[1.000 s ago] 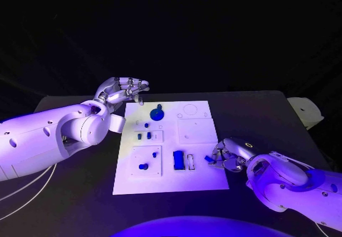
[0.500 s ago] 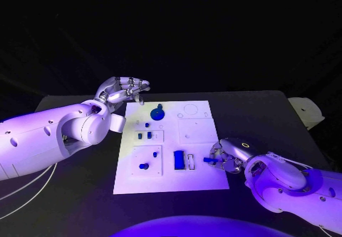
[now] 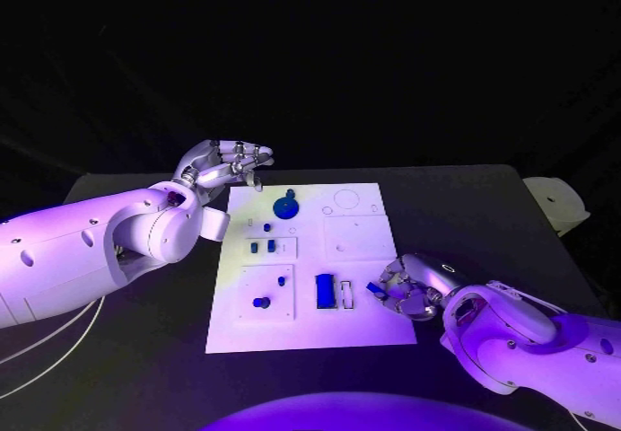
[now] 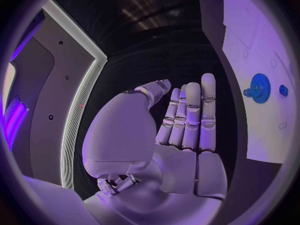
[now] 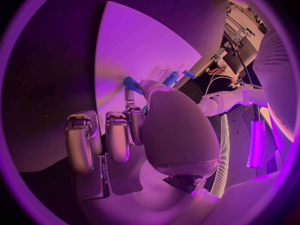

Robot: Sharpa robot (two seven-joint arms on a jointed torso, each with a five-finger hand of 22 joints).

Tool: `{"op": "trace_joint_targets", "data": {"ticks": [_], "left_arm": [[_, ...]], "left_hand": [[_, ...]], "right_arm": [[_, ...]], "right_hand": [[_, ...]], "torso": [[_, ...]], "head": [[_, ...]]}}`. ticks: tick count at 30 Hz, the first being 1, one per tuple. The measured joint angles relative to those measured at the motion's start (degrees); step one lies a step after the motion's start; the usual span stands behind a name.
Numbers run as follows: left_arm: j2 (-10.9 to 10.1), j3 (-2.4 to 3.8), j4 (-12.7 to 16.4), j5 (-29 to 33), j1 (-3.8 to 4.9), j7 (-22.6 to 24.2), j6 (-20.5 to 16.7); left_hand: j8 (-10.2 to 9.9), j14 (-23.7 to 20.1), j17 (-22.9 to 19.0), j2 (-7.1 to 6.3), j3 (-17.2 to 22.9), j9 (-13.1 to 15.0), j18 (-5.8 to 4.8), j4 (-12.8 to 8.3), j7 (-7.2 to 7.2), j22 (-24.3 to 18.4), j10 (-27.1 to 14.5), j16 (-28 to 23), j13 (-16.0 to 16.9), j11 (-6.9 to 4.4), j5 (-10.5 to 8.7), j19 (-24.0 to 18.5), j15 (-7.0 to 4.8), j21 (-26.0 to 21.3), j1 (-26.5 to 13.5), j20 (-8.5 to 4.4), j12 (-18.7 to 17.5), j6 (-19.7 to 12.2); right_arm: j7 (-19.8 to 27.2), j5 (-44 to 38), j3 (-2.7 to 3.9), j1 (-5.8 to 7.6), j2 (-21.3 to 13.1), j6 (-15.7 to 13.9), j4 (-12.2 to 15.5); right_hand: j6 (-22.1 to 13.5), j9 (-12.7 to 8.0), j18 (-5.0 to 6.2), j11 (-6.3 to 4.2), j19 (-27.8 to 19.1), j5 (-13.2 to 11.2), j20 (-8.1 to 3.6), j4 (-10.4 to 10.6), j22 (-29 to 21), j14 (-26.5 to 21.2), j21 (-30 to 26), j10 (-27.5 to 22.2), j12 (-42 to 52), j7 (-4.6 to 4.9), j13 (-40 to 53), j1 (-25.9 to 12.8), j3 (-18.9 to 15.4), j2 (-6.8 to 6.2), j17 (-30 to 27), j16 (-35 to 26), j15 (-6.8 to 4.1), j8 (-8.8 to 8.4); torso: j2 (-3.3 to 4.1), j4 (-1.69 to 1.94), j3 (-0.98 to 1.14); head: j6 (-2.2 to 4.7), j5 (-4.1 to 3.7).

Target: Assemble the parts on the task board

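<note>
right hand [image 3: 412, 285] pinched a small blue part [image 3: 374, 289] at the task board [image 3: 310, 332] right edge | left hand [image 3: 223, 164] hovered empty, fingers apart | part likely light, rigid, slippery (grip its sides)

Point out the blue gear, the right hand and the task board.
Blue gear [image 3: 286, 209], head view, on its round face.
Right hand [image 3: 404, 289], head view, middle of the hand, which holds a small blue part.
Task board [image 3: 362, 323], head view, bare white near corner.
</note>
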Motion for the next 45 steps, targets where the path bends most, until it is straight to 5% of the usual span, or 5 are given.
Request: {"op": "trace_joint_targets", "data": {"ticks": [13,15,31,35,45], "left_arm": [[0.17,0.0,-0.03,-0.04,0.0,-0.28,0.27],[0.2,0.0,-0.03,-0.04,0.0,-0.31,0.3],[0.2,0.0,0.04,-0.06,0.0,-0.45,0.47],[0.19,0.0,0.05,-0.07,0.0,-0.48,0.5],[0.19,0.0,0.08,-0.07,0.0,-0.54,0.57]], "left_hand": [[0.0,0.0,-0.01,0.0,0.0,-0.01,0.0,0.0,0.0,0.0,0.0,0.0,0.0,0.0,0.0,0.0,0.0,0.0,0.0,0.0,0.0,0.0],[0.0,0.0,-0.01,0.0,0.0,-0.01,0.0,0.0,0.0,0.0,0.0,0.0,0.0,0.0,0.0,0.0,0.0,0.0,0.0,0.0,0.0,0.0],[0.0,0.0,0.0,0.0,0.0,-0.02,0.0,0.0,0.0,0.0,0.0,0.0,0.0,0.0,0.0,0.0,0.0,0.0,0.0,0.0,0.0,0.0],[0.0,0.0,0.0,0.0,0.0,-0.03,0.0,0.0,0.0,0.0,0.0,0.0,0.0,0.0,0.0,0.0,0.0,0.0,0.0,0.0,0.0,0.0],[0.0,0.0,0.0,0.0,0.0,0.03,0.0,0.0,0.0,0.0,-0.21,0.0,0.0,-0.21,0.0,0.0,0.0,0.0,0.0,0.0,0.0,0.0]], "right_arm": [[0.13,6.81,0.04,0.25,2.45,-2.52,0.57],[0.13,7.44,0.04,0.25,2.92,-2.65,0.44],[-0.18,9.59,0.04,0.27,5.74,-2.45,-1.05],[-0.34,9.78,0.04,0.27,6.34,-2.31,-1.28],[-0.62,10.01,0.04,0.26,6.78,-2.0,-1.81]], "right_hand": [[-0.25,0.01,0.0,0.0,0.0,-0.73,0.0,-0.94,-0.01,0.0,0.0,0.0,0.0,0.25,0.0,-2.23,1.58,-1.04,0.0,0.0,0.01,1.79],[-0.39,0.01,0.0,0.0,0.0,-1.25,0.0,-3.5,-0.01,0.0,0.0,0.0,0.0,0.39,-0.01,-2.74,4.45,-1.24,0.0,0.0,0.01,2.0],[-0.47,0.05,0.0,0.0,0.0,-2.61,0.01,-5.0,-0.03,0.0,-0.04,0.01,0.0,0.47,-0.02,-7.2,7.15,-1.98,0.04,0.0,0.02,2.7],[-0.46,3.82,0.0,0.0,0.0,-3.48,0.01,-4.59,-0.03,0.0,-0.05,0.01,0.0,0.47,-0.02,-8.56,6.97,-2.26,0.04,0.0,0.02,2.85],[0.48,4.3,0.0,0.0,0.0,-6.43,0.01,-3.57,-0.03,0.0,-0.05,0.01,0.21,-0.46,-0.03,-12.19,6.28,-2.87,0.03,0.0,0.02,3.15]], "torso": [[0.04,-0.01,-0.02],[0.04,-0.02,-0.02],[0.09,0.03,-0.02],[0.07,0.0,0.01],[0.04,-0.1,0.03]], "head": [[-0.29,0.04],[-0.3,0.03],[-0.36,0.13],[-0.38,0.2],[-0.46,0.24]]}}
